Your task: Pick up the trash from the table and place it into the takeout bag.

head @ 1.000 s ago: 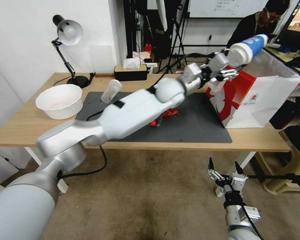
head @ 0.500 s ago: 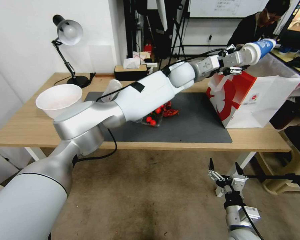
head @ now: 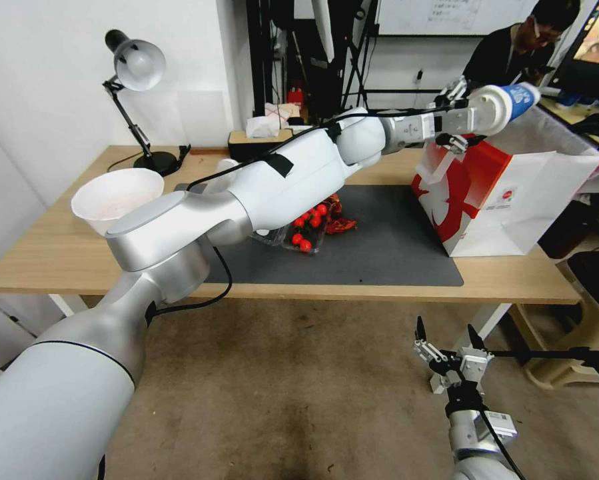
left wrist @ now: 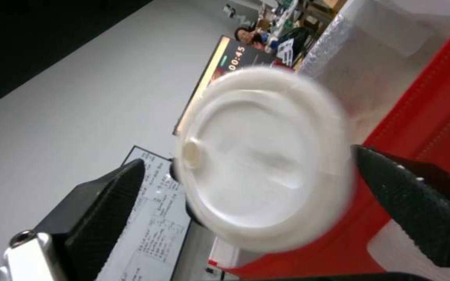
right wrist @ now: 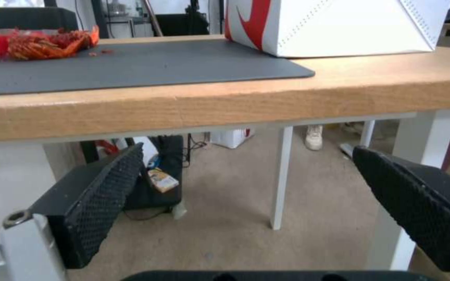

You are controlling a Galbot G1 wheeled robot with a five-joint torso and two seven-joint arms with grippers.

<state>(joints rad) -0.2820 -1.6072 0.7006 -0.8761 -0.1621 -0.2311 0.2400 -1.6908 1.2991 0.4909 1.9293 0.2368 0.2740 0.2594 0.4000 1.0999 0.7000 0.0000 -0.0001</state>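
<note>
The blue-white lidded cup point(head: 507, 105) lies sideways in the air above the open top of the red-and-white takeout bag point(head: 512, 200), which stands at the table's point(head: 46, 253) right end. My left gripper point(head: 462, 115) is at the cup's lid end with its fingers spread. In the left wrist view the white lid point(left wrist: 264, 156) sits between the pads point(left wrist: 418, 210), with a gap on one side, and red bag wall point(left wrist: 433, 97) lies beyond. A pile of red crayfish scraps lies on the grey mat point(head: 392, 257). My right gripper point(head: 449, 343) hangs open below the table's front edge.
A clear tray of cherry tomatoes point(head: 304, 233) sits mid-mat beside the crayfish scraps. A large white bowl point(head: 116, 193) stands at the left, with a desk lamp point(head: 136, 63) and a tissue box point(head: 259, 143) at the back. My left arm spans the mat.
The left arm has carried the cup farther over the bag's opening. The cup has since shifted slightly left and down, and the left fingers now stand wider apart.
</note>
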